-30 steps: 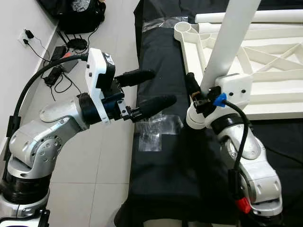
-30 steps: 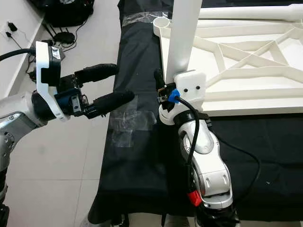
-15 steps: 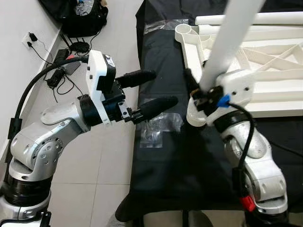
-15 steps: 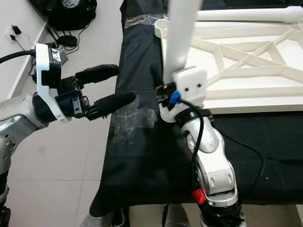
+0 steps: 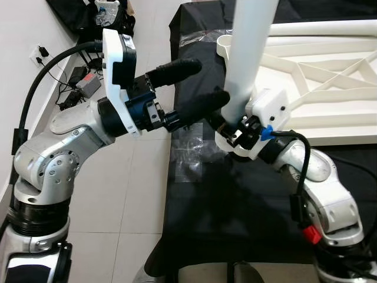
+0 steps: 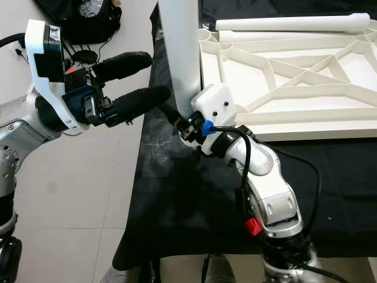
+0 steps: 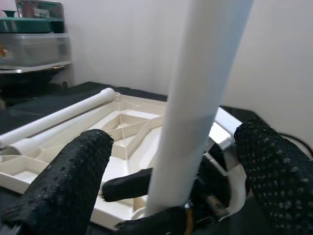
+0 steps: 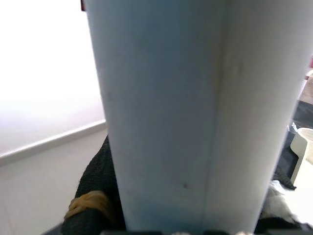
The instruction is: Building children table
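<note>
Black cloth [image 5: 200, 194] covers the bench where our white tabletop [image 6: 294, 71] lies underside up, its corner socket [image 5: 225, 42] empty and another loose leg [image 6: 288, 23] lying along its far edge. Our right gripper [image 5: 235, 131] is clamped on the white table leg [image 5: 250, 53], held nearly upright just off the tabletop's near corner, while our left gripper [image 5: 188, 88] has its fingers spread just short of the leg. We judge the build barely begun, with no leg fitted in what shows.
</note>
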Tool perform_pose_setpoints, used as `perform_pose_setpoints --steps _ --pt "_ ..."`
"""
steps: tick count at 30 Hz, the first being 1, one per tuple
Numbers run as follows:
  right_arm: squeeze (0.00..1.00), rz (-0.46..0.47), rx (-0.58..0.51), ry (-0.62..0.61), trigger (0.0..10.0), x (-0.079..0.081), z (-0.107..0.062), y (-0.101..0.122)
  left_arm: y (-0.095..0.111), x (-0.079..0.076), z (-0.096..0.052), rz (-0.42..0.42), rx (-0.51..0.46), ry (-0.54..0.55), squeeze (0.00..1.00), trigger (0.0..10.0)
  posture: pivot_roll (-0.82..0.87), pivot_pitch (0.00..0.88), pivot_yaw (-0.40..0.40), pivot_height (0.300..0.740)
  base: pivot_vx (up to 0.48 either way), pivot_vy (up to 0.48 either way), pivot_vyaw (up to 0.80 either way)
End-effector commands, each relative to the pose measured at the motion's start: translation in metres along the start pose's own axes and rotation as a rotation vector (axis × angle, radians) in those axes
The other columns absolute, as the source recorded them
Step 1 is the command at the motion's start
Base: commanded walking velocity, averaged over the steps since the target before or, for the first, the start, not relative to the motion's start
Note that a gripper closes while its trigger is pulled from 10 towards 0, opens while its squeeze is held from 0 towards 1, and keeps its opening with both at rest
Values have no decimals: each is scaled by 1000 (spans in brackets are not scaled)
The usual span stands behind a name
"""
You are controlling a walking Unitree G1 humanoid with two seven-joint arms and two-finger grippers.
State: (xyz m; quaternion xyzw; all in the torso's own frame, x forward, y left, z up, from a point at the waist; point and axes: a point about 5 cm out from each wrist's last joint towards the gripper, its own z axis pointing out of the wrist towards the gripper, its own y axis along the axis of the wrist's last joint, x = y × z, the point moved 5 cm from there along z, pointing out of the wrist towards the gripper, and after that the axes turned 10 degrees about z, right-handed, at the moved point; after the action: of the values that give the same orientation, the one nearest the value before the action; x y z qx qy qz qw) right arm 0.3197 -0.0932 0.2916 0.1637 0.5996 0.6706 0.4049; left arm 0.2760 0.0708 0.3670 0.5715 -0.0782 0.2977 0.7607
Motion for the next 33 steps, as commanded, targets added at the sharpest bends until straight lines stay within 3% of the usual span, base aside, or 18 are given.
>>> perform_pose_setpoints --steps 1,5,11,19,20,21,28,33 --pt "0 8 -20 57 10000 8 2 6 3 0 0 47 9 -13 0 10000 29 219 66 740 0 0 0" --pt "0 21 -2 145 10000 21 4 4 8 5 3 69 3 -17 0 10000 29 213 65 740 0 0 0" --pt "0 68 31 196 10000 36 8 -5 18 -2 13 75 -41 -103 0 10000 28 196 52 740 0 0 0" --pt "0 91 58 238 10000 48 11 -11 11 -9 19 74 -24 -175 0 10000 23 182 46 740 0 0 0" --pt "0 94 59 239 10000 48 13 -11 7 -8 21 81 -13 -175 0 3098 19 179 47 740 0 0 0" --pt "0 97 57 234 10000 47 14 -10 4 -5 21 90 -3 -173 0 0 19 177 45 740 0 0 0" --pt "0 84 70 201 10000 39 13 -12 5 6 20 127 12 -136 0 0 19 176 45 740 0 0 0" --pt "0 84 70 201 10000 39 13 -12 5 6 20 127 12 -136 0 0 19 176 45 740 0 0 0"
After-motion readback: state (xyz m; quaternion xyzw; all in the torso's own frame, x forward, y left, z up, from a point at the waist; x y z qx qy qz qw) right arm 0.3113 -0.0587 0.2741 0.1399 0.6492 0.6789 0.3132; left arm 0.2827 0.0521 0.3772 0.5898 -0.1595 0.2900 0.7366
